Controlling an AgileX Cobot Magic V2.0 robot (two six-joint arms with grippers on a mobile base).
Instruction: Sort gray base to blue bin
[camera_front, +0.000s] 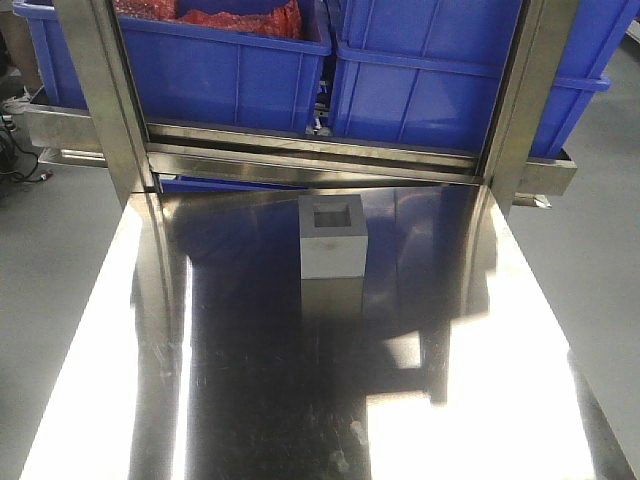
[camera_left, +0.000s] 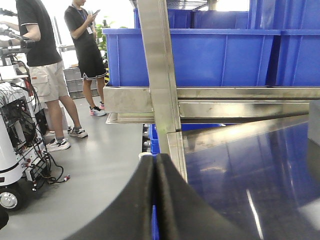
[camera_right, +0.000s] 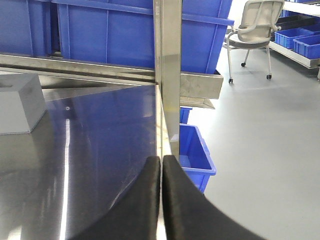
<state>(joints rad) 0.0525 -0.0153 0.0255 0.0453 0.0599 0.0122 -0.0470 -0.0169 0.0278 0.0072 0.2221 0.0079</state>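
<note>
The gray base (camera_front: 332, 237) stands upright on the shiny steel table (camera_front: 250, 380), near its far edge, square recess facing up. It also shows at the left edge of the right wrist view (camera_right: 20, 102). Blue bins (camera_front: 225, 60) sit on the rack behind the table; they also show in the left wrist view (camera_left: 195, 55). My left gripper (camera_left: 157, 159) is shut and empty over the table's left edge. My right gripper (camera_right: 161, 160) is shut and empty over the table's right edge. Neither gripper shows in the front view.
Two steel uprights (camera_front: 105, 100) (camera_front: 520, 100) frame the rack. The left bin holds red material (camera_front: 240, 15). A small blue bin (camera_right: 195, 155) sits on the floor right of the table. Two people (camera_left: 40, 65) and a robot cart (camera_left: 15, 145) stand at left. An office chair (camera_right: 255, 30) stands at right.
</note>
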